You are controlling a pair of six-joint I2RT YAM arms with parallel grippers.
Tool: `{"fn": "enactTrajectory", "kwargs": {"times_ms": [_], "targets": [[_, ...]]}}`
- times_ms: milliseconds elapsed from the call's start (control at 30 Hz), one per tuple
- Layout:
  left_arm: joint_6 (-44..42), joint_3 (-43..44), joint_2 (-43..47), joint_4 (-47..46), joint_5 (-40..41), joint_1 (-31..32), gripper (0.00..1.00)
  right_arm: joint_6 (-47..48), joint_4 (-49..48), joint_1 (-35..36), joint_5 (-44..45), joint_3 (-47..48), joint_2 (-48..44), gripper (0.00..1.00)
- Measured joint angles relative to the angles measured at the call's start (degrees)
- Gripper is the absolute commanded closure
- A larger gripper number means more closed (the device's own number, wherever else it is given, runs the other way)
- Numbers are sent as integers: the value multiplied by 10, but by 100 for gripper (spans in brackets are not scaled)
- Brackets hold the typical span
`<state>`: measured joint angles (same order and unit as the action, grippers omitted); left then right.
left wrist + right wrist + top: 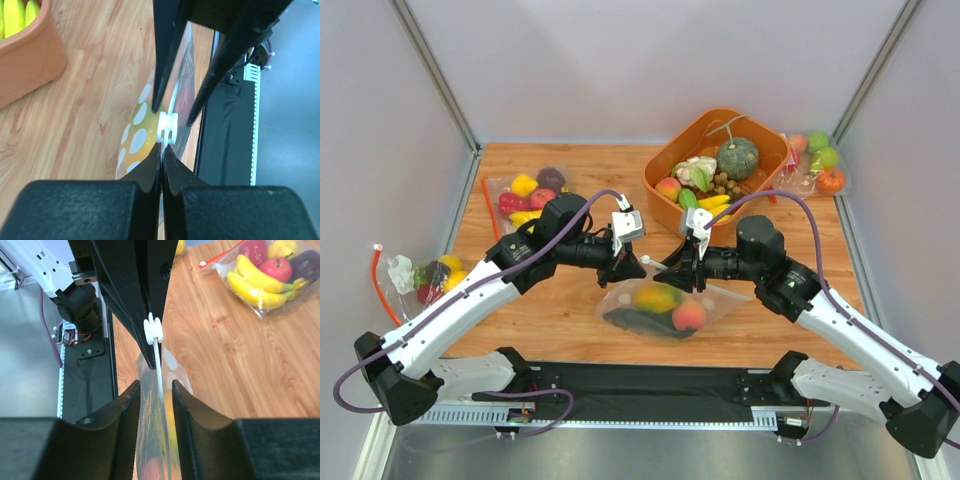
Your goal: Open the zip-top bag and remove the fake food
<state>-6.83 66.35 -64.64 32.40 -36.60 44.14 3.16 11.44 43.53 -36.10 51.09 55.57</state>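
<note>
The polka-dot zip-top bag [665, 305] lies at the table's middle front, its top strip lifted. Inside are the mango [658, 297], the peach [689, 317] and the dark green vegetable [632, 322]. My left gripper [625, 265] is shut on the bag's strip, right behind the white slider [167, 127]. My right gripper [685, 270] faces it from the right. Its jaws are open and straddle the strip [160, 370] without pinching it. In the right wrist view the slider [151, 330] sits at the tips of the left fingers.
An orange basket [672, 145] with a pumpkin, bananas and other pieces stands at the back centre-right. Plain bags of fruit lie back left [530, 195], far left [425, 275] and back right [815, 165]. A black mat [650, 380] runs along the near edge.
</note>
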Motion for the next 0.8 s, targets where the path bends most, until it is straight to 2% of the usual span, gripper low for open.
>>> {"fn": "enactTrajectory", "kwargs": {"times_ms": [33, 67, 200, 367, 600, 800], "targets": [[0, 0, 0, 0, 0, -1, 100, 3, 9, -1, 1, 4, -4, 57], [0, 0, 0, 0, 0, -1, 100, 7, 20, -2, 3, 9, -9, 54], [0, 0, 0, 0, -5, -1, 100, 17, 43, -2, 5, 29, -31, 51], [-1, 0, 0, 1, -9, -1, 100, 20, 43, -2, -1, 51, -43, 55], [-2, 0, 0, 2, -11, -1, 100, 23, 35, -2, -12, 65, -3, 63], [-2, 0, 0, 5, -15, -1, 100, 23, 32, -2, -21, 71, 29, 64]]}}
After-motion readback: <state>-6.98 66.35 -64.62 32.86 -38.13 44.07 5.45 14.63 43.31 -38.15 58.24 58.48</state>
